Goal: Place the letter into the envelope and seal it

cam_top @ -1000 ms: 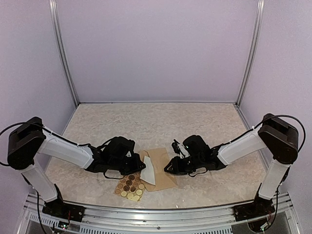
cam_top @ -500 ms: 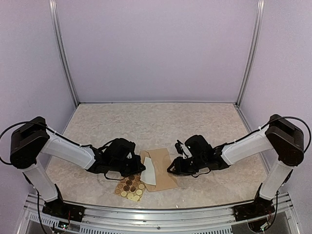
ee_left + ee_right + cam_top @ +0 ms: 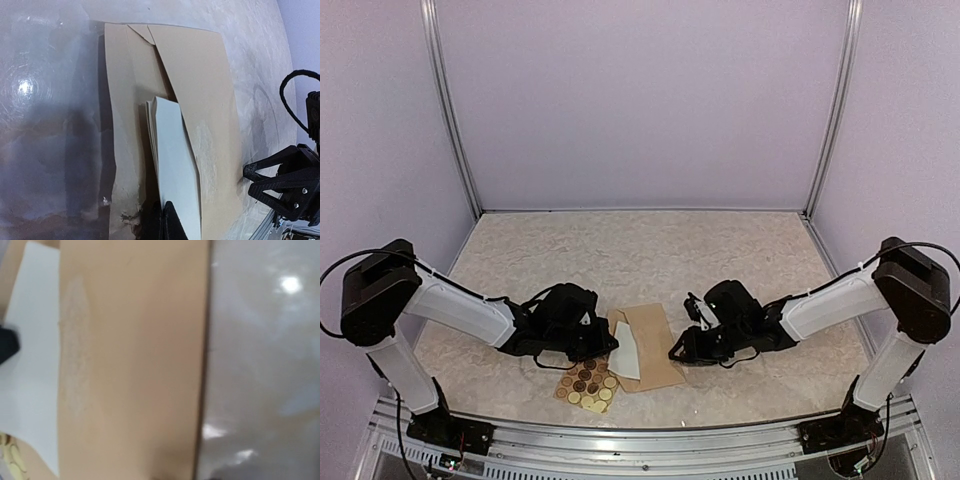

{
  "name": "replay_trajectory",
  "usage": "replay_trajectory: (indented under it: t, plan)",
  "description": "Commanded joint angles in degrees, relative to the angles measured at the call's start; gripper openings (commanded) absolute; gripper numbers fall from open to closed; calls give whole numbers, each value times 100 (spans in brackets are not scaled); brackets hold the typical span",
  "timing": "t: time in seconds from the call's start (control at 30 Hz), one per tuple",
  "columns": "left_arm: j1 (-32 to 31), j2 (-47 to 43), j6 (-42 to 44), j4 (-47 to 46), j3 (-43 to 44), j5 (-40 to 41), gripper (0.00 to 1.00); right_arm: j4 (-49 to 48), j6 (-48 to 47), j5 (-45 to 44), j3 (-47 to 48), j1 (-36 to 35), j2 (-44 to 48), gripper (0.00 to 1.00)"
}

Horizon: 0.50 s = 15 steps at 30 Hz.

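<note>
Left pincer (image 3: 162, 215), arm stretched low, clamps the letter (image 3: 175, 160); right pincer (image 3: 247, 179) hovers, jaws parted, beside the envelope (image 3: 200, 75).

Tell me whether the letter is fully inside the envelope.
Partly in: the folded letter sticks out of the envelope, left pincer shut on it.

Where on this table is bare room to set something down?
Free: the table's far half, from the back wall to the envelope. Crowded: near centre, where letter, sticker sheet, left gripper and right gripper surround it.
</note>
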<state>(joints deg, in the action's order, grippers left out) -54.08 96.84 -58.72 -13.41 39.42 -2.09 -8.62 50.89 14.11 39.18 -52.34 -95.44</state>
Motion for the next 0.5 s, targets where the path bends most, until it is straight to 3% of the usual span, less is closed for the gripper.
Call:
replay_trajectory:
  t: [0.0, 0.47]
  plan:
    - [-14, 67, -5, -198, -46, 131, 0, -75, 94, 426, -36, -37, -269, 32]
    - [-23, 253, -54, -397, -66, 63, 0, -383, 174, 783, 89, -77, -517, 30]
